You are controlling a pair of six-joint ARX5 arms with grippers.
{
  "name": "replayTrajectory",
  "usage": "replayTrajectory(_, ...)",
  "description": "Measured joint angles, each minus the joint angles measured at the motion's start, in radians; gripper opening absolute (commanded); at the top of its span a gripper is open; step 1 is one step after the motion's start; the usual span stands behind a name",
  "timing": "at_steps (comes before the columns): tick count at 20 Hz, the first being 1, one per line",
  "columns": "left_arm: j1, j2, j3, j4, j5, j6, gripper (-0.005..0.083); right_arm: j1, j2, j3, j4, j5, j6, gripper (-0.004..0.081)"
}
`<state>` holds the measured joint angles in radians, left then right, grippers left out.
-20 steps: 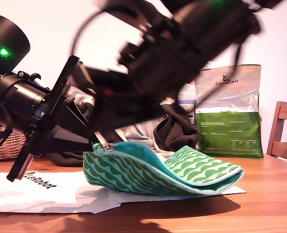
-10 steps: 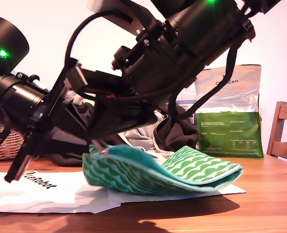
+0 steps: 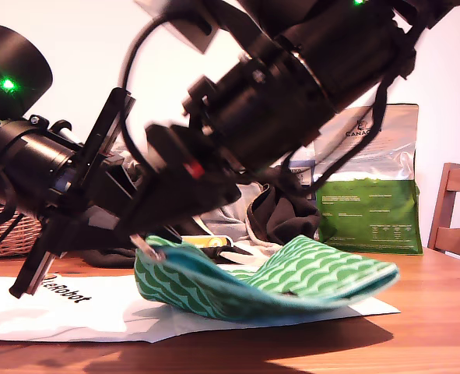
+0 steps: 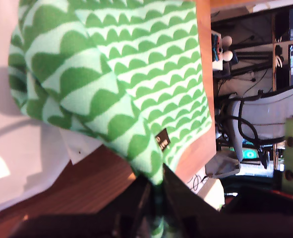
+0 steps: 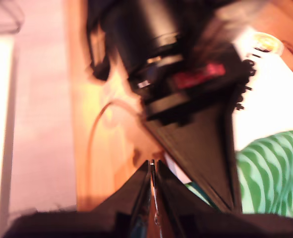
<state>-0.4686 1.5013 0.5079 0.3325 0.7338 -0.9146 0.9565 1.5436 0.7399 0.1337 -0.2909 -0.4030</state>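
**My first hand**: the jaws are closed tight on a fold at 1 end of the green scallop-patterned pouch. The pouch runs away from the fingers over the white paper sheet and the wooden surface.

**My second hand**: the jaws are closed to a slit on a thin bright strip, read here as the zip pull. Focus is soft, so that reading is tentative.

**Exterior view:** the 2 hands meet at the pouch's end toward the exterior view's left and hold it up by its upper edge. The other end is raised off the table toward the exterior view's right. Behind stand a dark garment and a green-and-silver bag. A wicker basket is at the exterior view's left edge.

**Progress (judgement):** grasping looks complete, with both hands having purchase. Teal lining shows along the edge, which suggests the mouth is partly open. How far the zip has run cannot be read, so the amount of opening left is unknown.

**Change from 0.5 s earlier:**
- The pouch's upper side still sags in the middle.
- Its other end lies slightly further toward the exterior view's right.
- A yellow object now shows behind the held end.
- The arm bearing a red label sits slightly lower.
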Motion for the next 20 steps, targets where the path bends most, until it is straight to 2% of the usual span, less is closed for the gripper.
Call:
replayTrajectory(1, -0.003, 0.000, -0.002, -0.003, 0.000, 0.000, -0.0019, 0.000, 0.000, 0.013, -0.042, -0.006, -0.059, -0.0013)
replayTrajectory(2, -0.003, 0.000, -0.002, -0.004, 0.000, 0.000, -0.0019, 0.001, 0.000, 0.030, -0.079, -0.006, -0.077, -0.0013)
replayTrajectory(3, -0.003, 0.000, -0.002, -0.004, 0.000, 0.001, -0.0019, 0.002, 0.000, 0.050, -0.132, -0.006, -0.194, -0.0013)
replayTrajectory(4, -0.003, 0.000, -0.002, -0.003, 0.000, 0.001, -0.0019, 0.004, 0.000, 0.070, -0.183, 0.002, -0.269, -0.0013)
replayTrajectory(5, -0.003, 0.000, -0.002, -0.003, 0.000, 0.001, -0.0019, 0.009, 0.000, 0.087, -0.224, 0.014, -0.282, -0.0013)
replayTrajectory(8, -0.004, 0.000, -0.002, -0.002, -0.001, 0.001, -0.0019, 0.026, 0.000, 0.121, -0.313, 0.050, -0.539, -0.0013)
replayTrajectory(9, -0.005, 0.000, -0.002, -0.002, -0.001, 0.002, -0.0019, 0.032, 0.000, 0.125, -0.331, 0.063, -0.551, -0.0013)
replayTrajectory(10, -0.006, 0.000, -0.002, 0.001, -0.001, 0.005, -0.0019, 0.040, 0.000, 0.129, -0.351, 0.091, -0.661, -0.0013)
replayTrajectory(12, -0.008, 0.000, -0.002, 0.003, -0.001, 0.008, -0.0019, 0.055, 0.000, 0.132, -0.390, 0.127, -0.819, -0.0013)
replayTrajectory(13, -0.008, 0.000, -0.002, 0.003, -0.001, 0.008, -0.0019, 0.062, 0.000, 0.132, -0.403, 0.145, -0.836, -0.0013)
replayTrajectory(14, -0.008, 0.000, -0.002, 0.003, -0.001, 0.011, -0.0019, 0.068, 0.000, 0.134, -0.423, 0.175, -0.924, -0.0013)
replayTrajectory(18, -0.010, 0.000, -0.002, 0.004, 0.010, 0.019, -0.0019, 0.080, -0.001, 0.150, -0.526, 0.256, -1.101, -0.0013)
replayTrajectory(19, -0.010, 0.000, -0.002, 0.004, 0.013, 0.025, -0.0019, 0.081, -0.001, 0.151, -0.549, 0.286, -1.101, -0.0013)
replayTrajectory(20, -0.010, 0.000, -0.002, 0.005, 0.017, 0.025, -0.0019, 0.087, -0.001, 0.151, -0.563, 0.307, -1.150, -0.0012)
